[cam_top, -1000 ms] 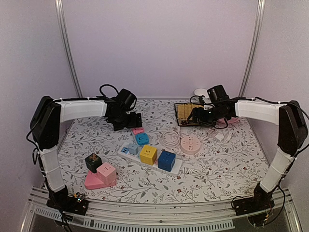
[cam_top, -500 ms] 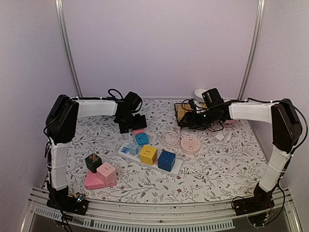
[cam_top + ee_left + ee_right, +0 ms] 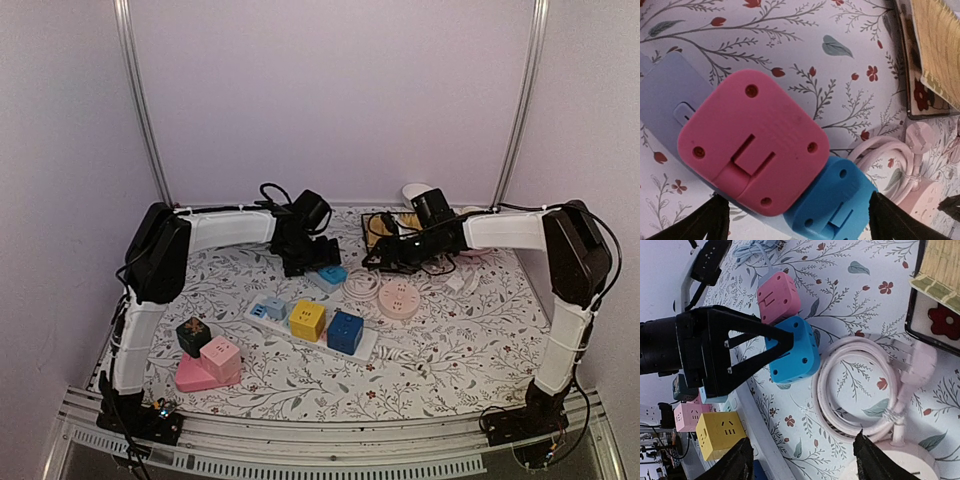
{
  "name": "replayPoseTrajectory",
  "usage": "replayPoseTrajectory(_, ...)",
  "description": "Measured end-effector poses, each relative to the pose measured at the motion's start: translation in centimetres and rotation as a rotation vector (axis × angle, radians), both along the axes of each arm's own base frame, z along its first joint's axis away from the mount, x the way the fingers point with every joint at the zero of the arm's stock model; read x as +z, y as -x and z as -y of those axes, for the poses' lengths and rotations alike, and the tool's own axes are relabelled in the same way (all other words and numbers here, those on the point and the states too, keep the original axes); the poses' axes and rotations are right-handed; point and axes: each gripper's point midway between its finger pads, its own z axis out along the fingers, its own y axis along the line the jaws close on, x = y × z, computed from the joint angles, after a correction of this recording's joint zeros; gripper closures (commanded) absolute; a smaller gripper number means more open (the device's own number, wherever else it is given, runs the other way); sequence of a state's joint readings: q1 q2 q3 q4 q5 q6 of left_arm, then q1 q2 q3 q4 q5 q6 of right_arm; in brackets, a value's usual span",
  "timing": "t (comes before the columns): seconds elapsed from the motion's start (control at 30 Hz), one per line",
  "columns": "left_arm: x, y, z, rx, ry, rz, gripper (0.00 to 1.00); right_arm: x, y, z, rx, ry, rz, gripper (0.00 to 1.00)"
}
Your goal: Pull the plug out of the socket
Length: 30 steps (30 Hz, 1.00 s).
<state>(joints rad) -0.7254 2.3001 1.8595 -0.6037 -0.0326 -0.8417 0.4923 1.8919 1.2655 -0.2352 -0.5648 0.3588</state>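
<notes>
My left tool [image 3: 800,222] hangs wide open over the pink plug [image 3: 752,142], which sits on a pale socket block [image 3: 665,100] with the blue plug [image 3: 832,200] touching it. My right tool [image 3: 802,460] is open above the coiled cable [image 3: 827,395].

The left gripper [image 3: 322,252] is sweeping toward 3 o'clock and is now hanging over the pink plug [image 3: 752,142], hiding it from the overhead view. The blue plug [image 3: 333,274] is lying farther toward 2 o'clock than a second ago. The right gripper [image 3: 384,256] is sliding toward 9 o'clock, closing on the left one, with its jaws narrowing a little.
</notes>
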Motion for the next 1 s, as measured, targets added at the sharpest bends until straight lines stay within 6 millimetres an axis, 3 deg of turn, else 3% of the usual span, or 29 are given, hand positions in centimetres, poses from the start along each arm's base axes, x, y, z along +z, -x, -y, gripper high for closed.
replayPoseTrajectory(0.23, -0.1, 0.1, -0.3, -0.028, -0.014, 0.004, 0.08, -1.0, -1.9, -3.3, 0.04, -0.034, -0.009, 0.38)
replayPoseTrajectory(0.4, 0.0, 1.4, -4.4, -0.018, -0.028, -0.021, 0.09, -1.5, -3.4, -7.4, 0.076, -0.058, 0.002, 0.38)
replayPoseTrajectory(0.57, 2.4, -0.2, -8.4, 0.013, 0.003, 0.02, 0.09, -2.6, -5.3, -10.1, 0.08, -0.059, 0.025, 0.38)
replayPoseTrajectory(0.77, 3.7, -2.1, -11.0, 0.013, 0.041, 0.065, 0.11, -4.3, -7.3, -10.1, 0.026, -0.024, 0.028, 0.37)
replayPoseTrajectory(1.0, 3.1, -3.4, -11.0, -0.039, 0.059, 0.071, 0.11, -5.9, -7.9, -8.7, -0.047, 0.051, 0.014, 0.35)
